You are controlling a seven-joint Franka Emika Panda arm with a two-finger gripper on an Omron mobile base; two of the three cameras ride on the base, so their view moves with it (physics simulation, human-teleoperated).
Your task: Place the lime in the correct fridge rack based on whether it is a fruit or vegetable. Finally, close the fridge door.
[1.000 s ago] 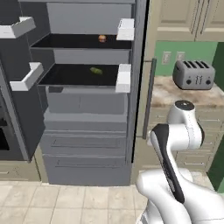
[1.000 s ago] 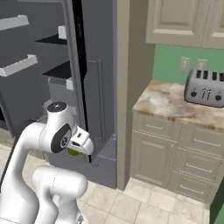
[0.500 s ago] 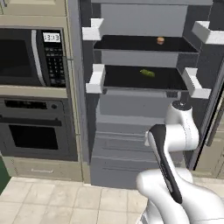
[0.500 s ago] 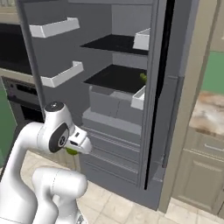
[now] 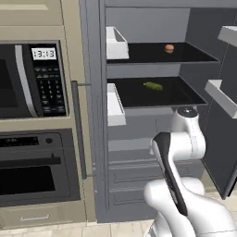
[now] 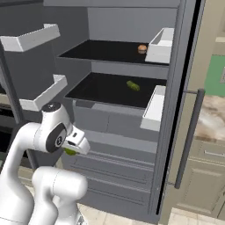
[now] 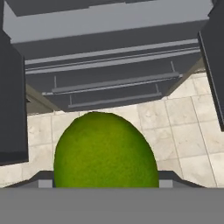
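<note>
Your gripper [image 6: 71, 148] is clenched on the lime [image 7: 105, 151] — held low in front of the open fridge's drawers [image 7: 113, 70], over the tiled floor [image 7: 183, 131]. Olive-green item [image 5: 153, 85] on lower shelf [image 5: 157, 95], orange-brown one [image 5: 169, 48] above — both doors open.

1. The white arm rises from its base, folds at a dark elbow joint and bends forward, so the wrist hangs low ahead of the body.
2. The gripper [image 6: 69, 150] points downward (toward the floor, as the hand view shows tiles beyond it).
3. Its jaws are closed on the lime [image 7: 105, 151], which sits between the fingers and bulges out past them.
4. In the right base view the lime [image 6: 69, 151] peeks out just beneath the white hand.
</note>
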